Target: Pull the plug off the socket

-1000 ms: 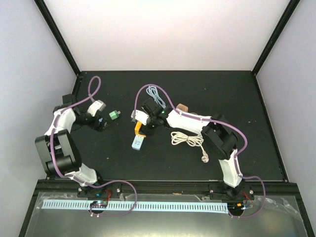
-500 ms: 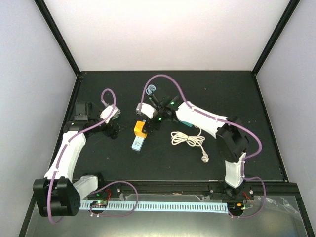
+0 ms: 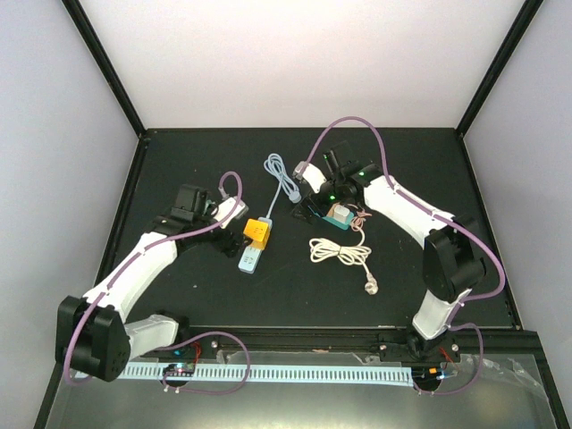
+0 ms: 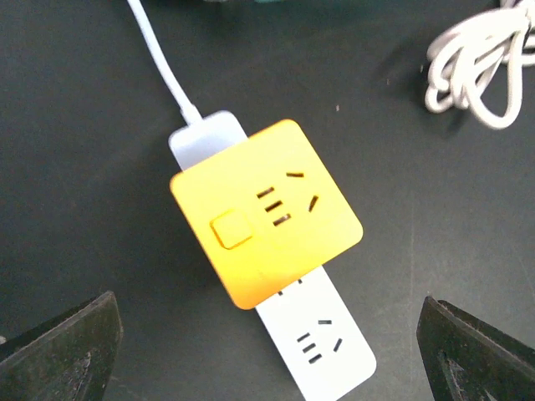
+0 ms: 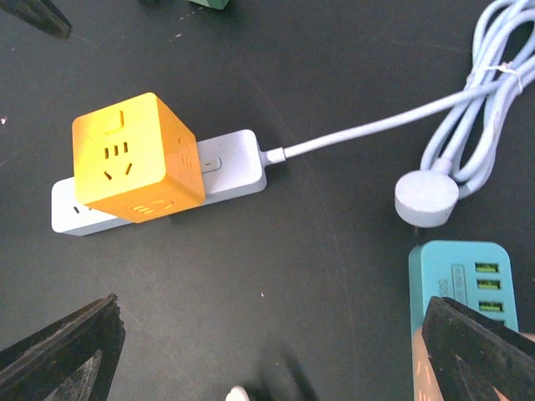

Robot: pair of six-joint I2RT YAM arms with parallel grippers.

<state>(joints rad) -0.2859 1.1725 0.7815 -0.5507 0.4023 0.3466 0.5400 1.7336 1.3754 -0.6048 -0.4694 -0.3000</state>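
Orange plug (image 4: 266, 213) remains seated in white strip (image 4: 322, 342); right gripper (image 5: 272, 334) has withdrawn, left gripper (image 4: 266, 326) now hovers above, both spread.

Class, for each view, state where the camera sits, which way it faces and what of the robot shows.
Top external: above and behind the robot, looking down on the table; left arm, right arm show.
Left wrist: above the orange cube plug, facing straight down; left fingers at bottom corners.
Right wrist: beside the plug, facing down obliquely; right fingers likewise.
Shared: both wrist views show the plug on the power strip.
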